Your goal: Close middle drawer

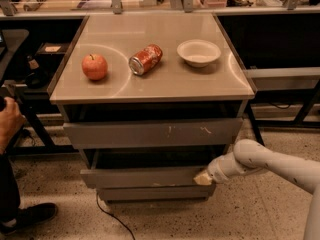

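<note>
The middle drawer (142, 176) is a wide grey drawer with a plain front panel, below the scratched grey drawer front (152, 132). It stands out partway from the cabinet, with a broad dark band of its interior showing above the panel. My gripper (203, 178) comes in from the right on a white arm (272, 162) and its tip rests against the right end of the middle drawer's front. The lowest grey front (155, 193) sits just beneath.
On the cabinet top (200, 86) lie a red apple (94, 66), a tipped red can (145, 59) and a white bowl (199, 52). A person's hand (9, 121) and shoe (27, 217) are at the left. A cable (112, 216) runs on the floor.
</note>
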`<act>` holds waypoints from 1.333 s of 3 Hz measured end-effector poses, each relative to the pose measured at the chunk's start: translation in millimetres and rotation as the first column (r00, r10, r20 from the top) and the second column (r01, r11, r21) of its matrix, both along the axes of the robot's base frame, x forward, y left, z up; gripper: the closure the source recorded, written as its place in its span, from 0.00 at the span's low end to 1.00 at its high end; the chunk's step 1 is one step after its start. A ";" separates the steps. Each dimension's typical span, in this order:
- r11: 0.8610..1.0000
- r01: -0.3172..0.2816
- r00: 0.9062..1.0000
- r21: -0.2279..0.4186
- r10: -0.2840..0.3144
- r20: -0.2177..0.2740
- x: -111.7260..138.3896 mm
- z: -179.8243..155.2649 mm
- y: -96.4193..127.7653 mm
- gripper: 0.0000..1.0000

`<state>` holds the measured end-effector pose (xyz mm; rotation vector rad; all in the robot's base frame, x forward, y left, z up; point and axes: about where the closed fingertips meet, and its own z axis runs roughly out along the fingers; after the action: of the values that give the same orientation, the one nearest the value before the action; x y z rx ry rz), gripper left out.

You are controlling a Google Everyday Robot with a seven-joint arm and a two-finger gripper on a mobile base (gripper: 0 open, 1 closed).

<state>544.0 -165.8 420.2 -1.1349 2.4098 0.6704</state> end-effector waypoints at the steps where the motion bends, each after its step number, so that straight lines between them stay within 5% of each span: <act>1: 1.000 -0.015 0.997 -0.019 0.016 0.073 30.9 3.8 18.7 1.00; 4: 0.998 0.031 0.991 -0.057 -0.023 0.131 47.2 1.0 24.8 1.00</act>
<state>591.2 -141.0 421.2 -1.1305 2.3434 0.5031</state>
